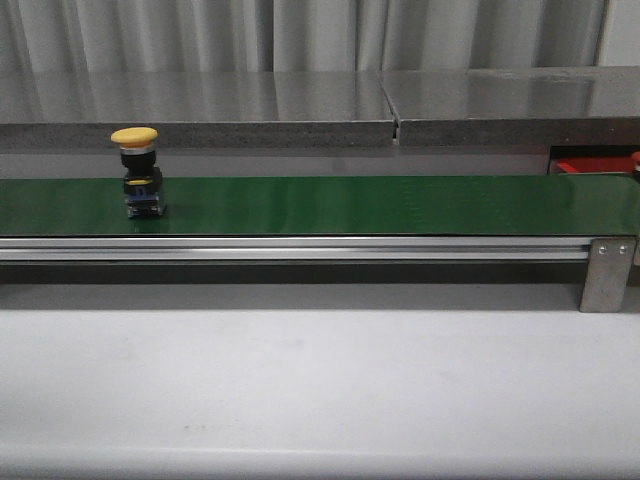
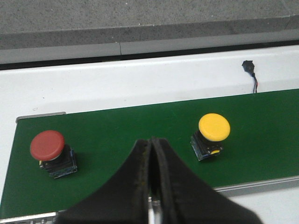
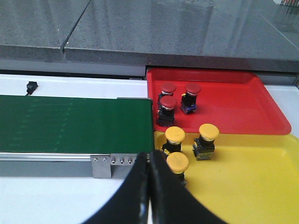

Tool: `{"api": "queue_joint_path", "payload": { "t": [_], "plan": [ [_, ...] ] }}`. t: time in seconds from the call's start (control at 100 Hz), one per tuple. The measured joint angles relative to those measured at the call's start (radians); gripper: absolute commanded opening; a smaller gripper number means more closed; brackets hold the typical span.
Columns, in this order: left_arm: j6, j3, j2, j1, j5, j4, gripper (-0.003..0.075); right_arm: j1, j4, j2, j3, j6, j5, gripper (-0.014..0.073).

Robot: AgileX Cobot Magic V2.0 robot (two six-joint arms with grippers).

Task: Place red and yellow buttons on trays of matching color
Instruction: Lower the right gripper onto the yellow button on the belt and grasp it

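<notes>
Your left gripper (image 2: 152, 186) is pinched shut and empty over the belt's (image 2: 140, 126) near edge, yellow button (image 2: 213, 133) just beside it, looking light, rigid, top-heavy, so grab the squat body under the cap.

Two grippers, left gripper (image 2: 150, 175) and right gripper (image 3: 148, 186), each a pair of black, matte, smooth, wedge-shaped fingers; pale scuffs along inner edges.
</notes>
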State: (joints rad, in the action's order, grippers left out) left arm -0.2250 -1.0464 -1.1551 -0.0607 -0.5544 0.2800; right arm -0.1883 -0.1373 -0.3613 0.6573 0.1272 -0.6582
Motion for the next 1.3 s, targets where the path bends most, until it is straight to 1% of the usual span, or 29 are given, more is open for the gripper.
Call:
{"api": "queue_joint_path", "payload": {
  "t": [0.5, 0.73, 0.93, 0.99, 1.3],
  "plan": [
    [0.000, 0.307, 0.451, 0.000, 0.015, 0.036, -0.0020, 0.000, 0.000, 0.000, 0.000, 0.000, 0.000, -0.0117],
    [0.000, 0.414, 0.620, 0.000, -0.016, 0.053, -0.0020, 0.000, 0.000, 0.000, 0.000, 0.000, 0.000, -0.0117],
    [0.000, 0.442, 0.669, 0.000, -0.025, 0.053, -0.0020, 0.002, 0.000, -0.003, 0.000, 0.000, -0.006, -0.0117],
    [0.000, 0.444, 0.671, 0.000, -0.027, 0.053, -0.0020, 0.016, 0.000, -0.019, 0.007, 0.000, -0.009, -0.0117],
    [0.000, 0.443, 0.671, -0.004, -0.035, 0.053, -0.0020, 0.182, 0.004, -0.217, 0.127, 0.000, -0.024, -0.0117]
  ]
}}
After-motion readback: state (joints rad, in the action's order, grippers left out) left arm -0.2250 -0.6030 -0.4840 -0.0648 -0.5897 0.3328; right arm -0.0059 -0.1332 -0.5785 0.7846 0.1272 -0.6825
